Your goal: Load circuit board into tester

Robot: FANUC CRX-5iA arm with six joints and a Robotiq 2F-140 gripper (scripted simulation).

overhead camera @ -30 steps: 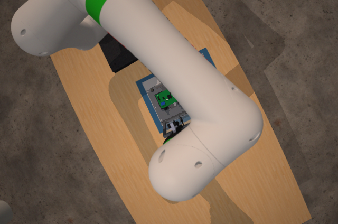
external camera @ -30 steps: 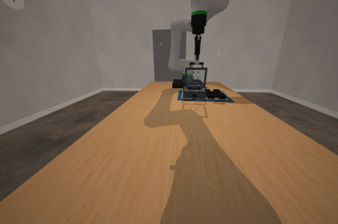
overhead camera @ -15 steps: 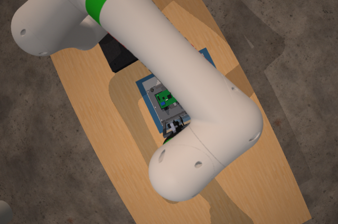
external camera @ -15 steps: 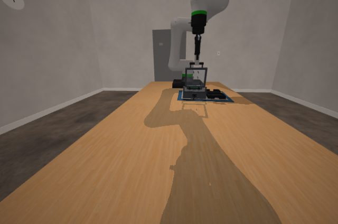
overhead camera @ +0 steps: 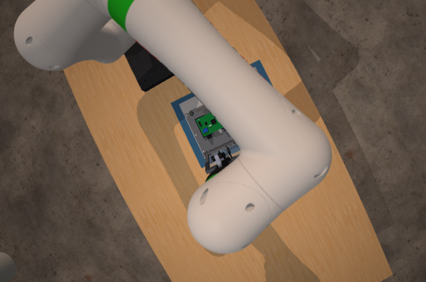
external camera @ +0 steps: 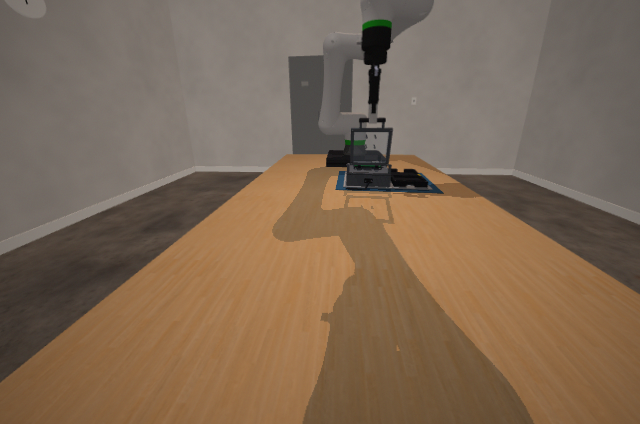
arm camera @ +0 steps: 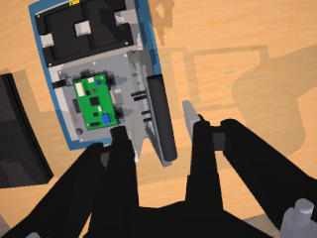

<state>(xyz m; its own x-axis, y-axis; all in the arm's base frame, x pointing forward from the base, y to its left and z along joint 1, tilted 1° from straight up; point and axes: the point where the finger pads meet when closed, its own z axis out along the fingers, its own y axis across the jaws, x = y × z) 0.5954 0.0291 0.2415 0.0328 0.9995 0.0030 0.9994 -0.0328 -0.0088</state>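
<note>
The green circuit board (overhead camera: 209,124) (arm camera: 94,105) lies face up on the plate of the grey tester (overhead camera: 196,138) (external camera: 355,180). Its white connector is at the end nearest the tray in the wrist view. The pins under it are hidden; I cannot tell whether it lies fully flat. The lid (external camera: 352,146) stands open, about upright. Its black handle bar (external camera: 364,120) (arm camera: 162,119) shows between my fingers in the wrist view. My gripper (external camera: 373,113) (arm camera: 162,116) is partly open, fingertips at or just above the bar, one on each side, not clamped on it.
The black tray (external camera: 408,180) (arm camera: 94,51) lies beside the tester with no board showing in its pockets. Both are on a blue mat (external camera: 341,183) (arm camera: 156,66). A black block (overhead camera: 148,70) (arm camera: 20,134), the robot's base, stands on the tester's other side. The arm covers much of the top view.
</note>
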